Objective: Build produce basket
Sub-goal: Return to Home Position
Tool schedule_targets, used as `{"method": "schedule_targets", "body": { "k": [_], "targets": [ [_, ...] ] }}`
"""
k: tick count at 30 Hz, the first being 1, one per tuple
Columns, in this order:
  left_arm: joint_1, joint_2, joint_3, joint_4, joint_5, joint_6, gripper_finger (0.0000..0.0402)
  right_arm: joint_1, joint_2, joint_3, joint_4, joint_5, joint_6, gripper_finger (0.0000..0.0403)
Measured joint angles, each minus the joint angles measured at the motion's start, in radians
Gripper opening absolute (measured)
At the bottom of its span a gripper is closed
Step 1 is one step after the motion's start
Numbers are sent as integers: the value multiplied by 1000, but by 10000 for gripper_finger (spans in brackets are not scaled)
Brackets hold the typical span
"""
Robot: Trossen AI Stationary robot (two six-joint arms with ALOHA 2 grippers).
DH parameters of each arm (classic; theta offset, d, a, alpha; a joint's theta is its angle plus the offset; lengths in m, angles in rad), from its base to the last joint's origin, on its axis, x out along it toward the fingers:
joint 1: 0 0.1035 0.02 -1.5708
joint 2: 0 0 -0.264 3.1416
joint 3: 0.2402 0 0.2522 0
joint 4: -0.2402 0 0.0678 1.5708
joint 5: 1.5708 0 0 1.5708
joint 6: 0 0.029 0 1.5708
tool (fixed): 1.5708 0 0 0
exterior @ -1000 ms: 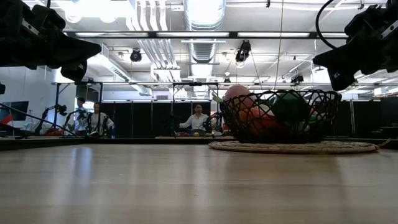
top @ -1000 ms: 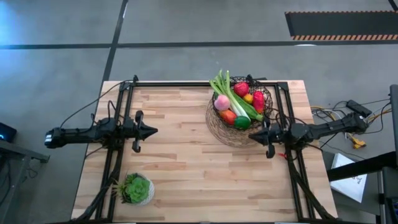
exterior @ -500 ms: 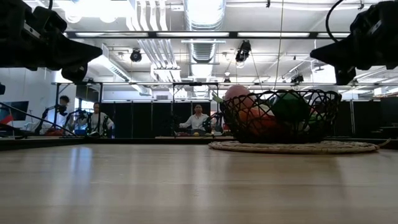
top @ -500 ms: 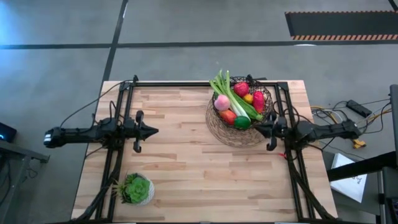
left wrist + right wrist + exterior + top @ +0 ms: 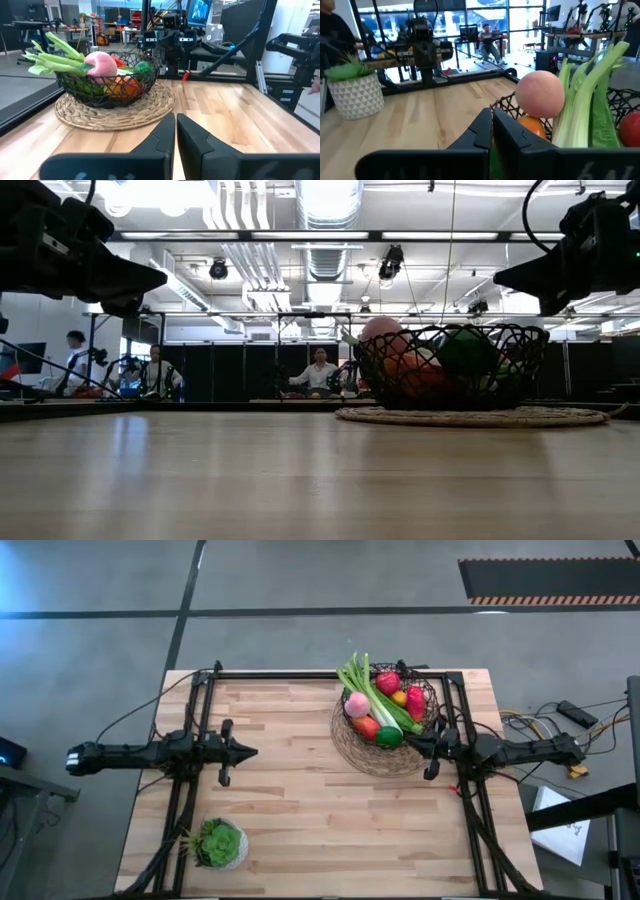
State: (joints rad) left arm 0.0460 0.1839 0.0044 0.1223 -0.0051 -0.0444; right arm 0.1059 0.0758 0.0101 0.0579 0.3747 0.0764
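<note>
The basket (image 5: 425, 705) of dark woven wire sits on a round straw mat (image 5: 362, 752) at the far right of the table. In it lie green leafy stalks (image 5: 366, 690), a pink onion (image 5: 356, 704), a green lime (image 5: 389, 737), a yellow lemon (image 5: 400, 697) and red and orange pieces (image 5: 367, 726). My right gripper (image 5: 413, 744) hovers shut by the basket's near-right side, raised above the rim in the low view (image 5: 500, 280), and its wrist view (image 5: 491, 117) looks onto the onion (image 5: 539, 94). My left gripper (image 5: 253, 751) waits shut at mid-left, above the table (image 5: 175, 120).
A small spiky green plant in a white pot (image 5: 220, 844) stands near the near-left corner. Dark frame rails (image 5: 200, 690) run along the table's left, right and far sides. Bare wood (image 5: 310, 800) stretches between the arms. People sit in the room beyond the table.
My right gripper has moved a little along the basket's side, toward the table's far edge, and has risen slightly, staying shut. The basket and the produce have kept still.
</note>
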Motion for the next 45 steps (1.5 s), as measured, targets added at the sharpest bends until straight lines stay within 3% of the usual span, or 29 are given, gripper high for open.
{"method": "schedule_targets", "body": {
  "k": [45],
  "targets": [
    [0,36,0,0,1,-1,1,0,18,0,5,1,-25,9]
  ]
}}
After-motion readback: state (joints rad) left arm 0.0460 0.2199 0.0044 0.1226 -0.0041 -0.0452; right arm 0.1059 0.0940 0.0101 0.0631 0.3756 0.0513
